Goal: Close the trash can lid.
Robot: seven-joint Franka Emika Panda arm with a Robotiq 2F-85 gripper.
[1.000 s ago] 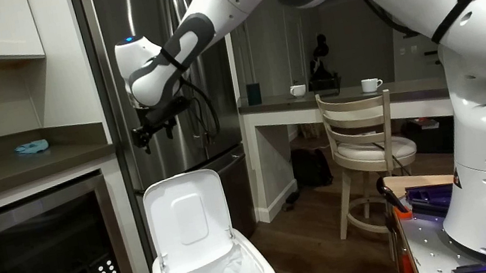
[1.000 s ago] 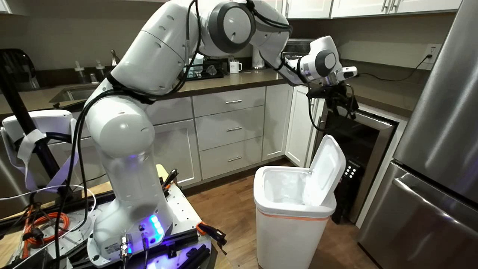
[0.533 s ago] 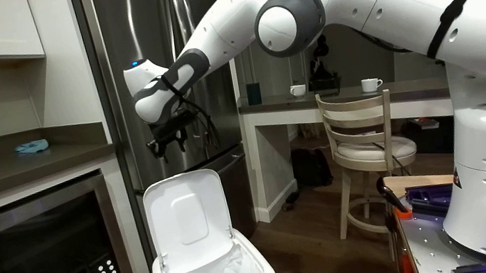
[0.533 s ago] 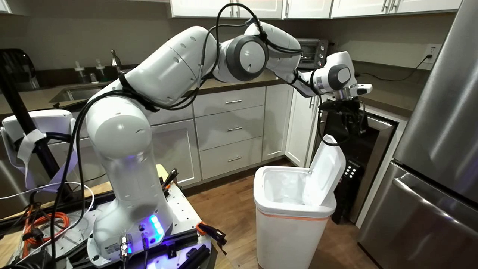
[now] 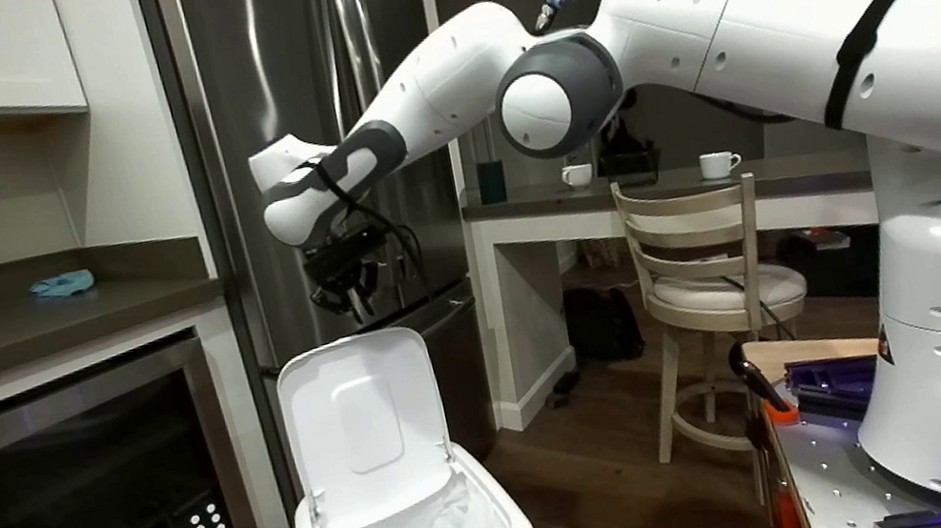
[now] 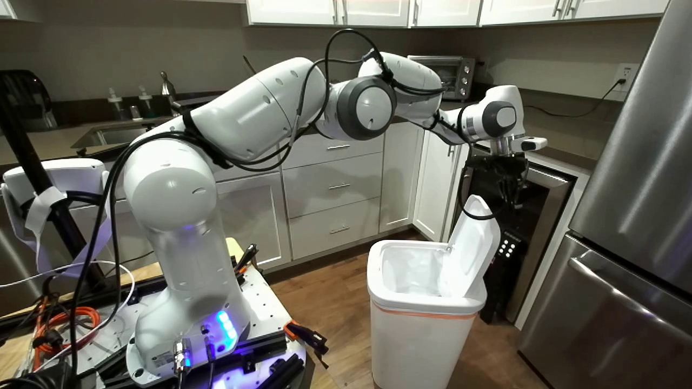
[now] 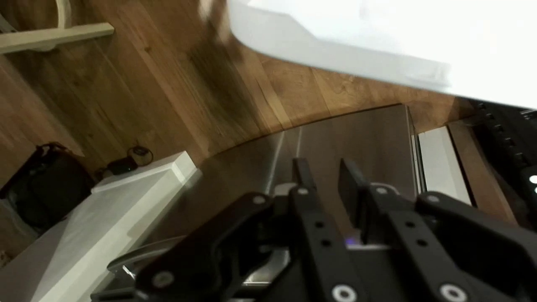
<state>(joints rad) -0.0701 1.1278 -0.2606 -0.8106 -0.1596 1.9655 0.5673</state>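
Lid [image 6: 471, 248] stands raised on the trash can [image 6: 419, 346], in an exterior view just left of the gripper [image 6: 511, 202], whose fingers [image 7: 351, 184] are slightly parted

Arm [image 5: 708, 19]: glossy white shell, rounded links dotted with oval recesses; elbow housing [image 5: 595, 78] dark grey, with a white round cap [image 5: 536, 112]. In an exterior view, black strap [image 5: 857, 49] bound around the link to its right. Black cables [image 6: 326, 81] run outside the shell, strapped on in places. Base [image 6: 186, 324] white, bearing a bright blue lit strip [image 6: 227, 328] and, left of it, a small label [image 6: 162, 359] (print too fine to read). Gripper [image 7: 326, 176] black, with linkage bars [image 7: 329, 253], round screw heads [image 7: 344, 292], the nearest pale-ringed
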